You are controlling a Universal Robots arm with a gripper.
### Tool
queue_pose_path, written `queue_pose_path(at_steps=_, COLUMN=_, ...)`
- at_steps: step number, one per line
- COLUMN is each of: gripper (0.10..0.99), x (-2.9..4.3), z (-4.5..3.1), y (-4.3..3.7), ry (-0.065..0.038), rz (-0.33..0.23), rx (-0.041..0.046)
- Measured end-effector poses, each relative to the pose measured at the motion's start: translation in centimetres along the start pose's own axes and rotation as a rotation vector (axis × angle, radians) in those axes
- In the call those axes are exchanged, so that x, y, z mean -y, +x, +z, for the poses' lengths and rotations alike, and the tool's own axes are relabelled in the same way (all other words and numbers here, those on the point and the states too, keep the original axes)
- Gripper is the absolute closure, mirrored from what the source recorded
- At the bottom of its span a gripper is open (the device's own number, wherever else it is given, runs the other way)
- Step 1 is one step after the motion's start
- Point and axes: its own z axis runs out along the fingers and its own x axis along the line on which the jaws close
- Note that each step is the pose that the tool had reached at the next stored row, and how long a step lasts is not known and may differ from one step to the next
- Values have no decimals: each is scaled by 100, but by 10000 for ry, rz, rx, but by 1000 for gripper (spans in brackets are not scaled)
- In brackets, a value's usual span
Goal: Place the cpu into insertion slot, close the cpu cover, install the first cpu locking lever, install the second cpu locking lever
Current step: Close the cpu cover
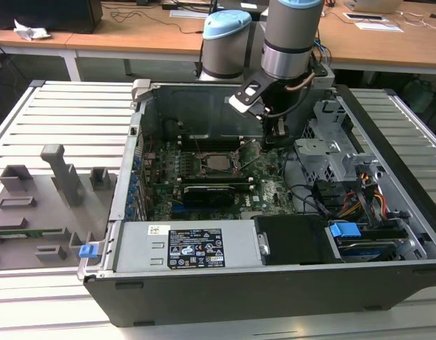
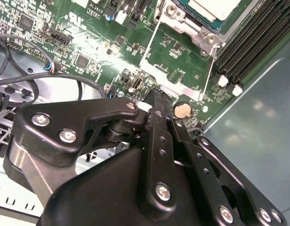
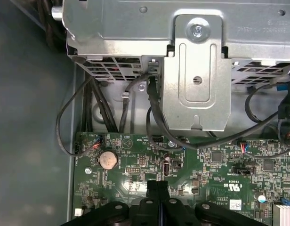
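Visitor: Pincer first, what has it got?

Technician: Nothing that shows. Its two black fingers are pressed together with only a seam between them. It hangs low over the green board, just beside the socket and close to a coin battery.

Visitor: And the chip?

Technician: The chip lies in the socket, pale face up. The silvery cover looks to be open beside it, with the face left uncovered. Closing it comes next, since the cover must pin the chip before any lever can bear on it.

Visitor: Why does the pincer sit off to the side of the socket?

Technician: Probably for the open cover, which stands up beside the socket and slants toward the pincer. Closed fingers suit pushing a cover. Whether they touch it cannot be told.

Visitor: Any writing?

Technician: A black-and-white label sits on the grey power box, across the board from the socket. Small white markings dot the board. None of the print can be made out well enough to quote.
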Motion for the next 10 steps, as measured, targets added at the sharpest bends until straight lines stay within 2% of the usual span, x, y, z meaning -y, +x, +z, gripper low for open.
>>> queue_pose_path(at_steps=10, gripper=980, x=93, z=0, y=2, ry=0, rz=-8, rx=-2)
